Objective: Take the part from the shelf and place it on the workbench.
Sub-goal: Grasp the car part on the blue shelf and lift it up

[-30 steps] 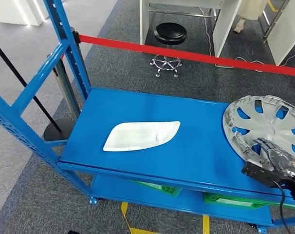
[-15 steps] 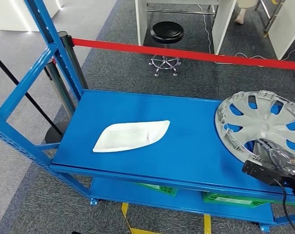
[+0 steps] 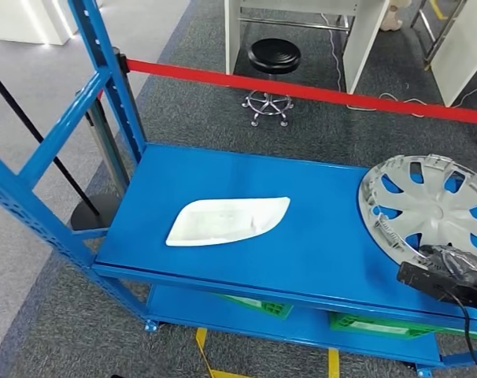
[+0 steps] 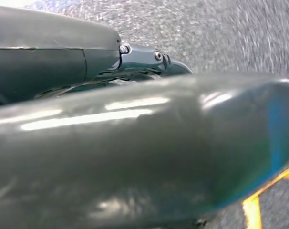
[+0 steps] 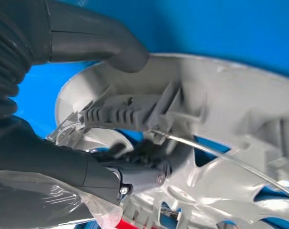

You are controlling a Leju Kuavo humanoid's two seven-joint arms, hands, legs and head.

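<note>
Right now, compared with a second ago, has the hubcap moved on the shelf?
No. The hubcap lies at the same spot on the blue shelf, just as far from the white part; only the camera swayed.

The right hand [image 3: 456,264] comes in low at the right of the head view, reaching forward with its dark wrist block trailing a cable. In the right wrist view its thick grey thumb [image 5: 99,45] lies over the rim of the wheel cover [image 5: 225,124] while darker fingers [image 5: 136,174] curl beneath, gripping it. The left hand [image 4: 143,57] hangs down, its fingers too hidden to judge.
</note>
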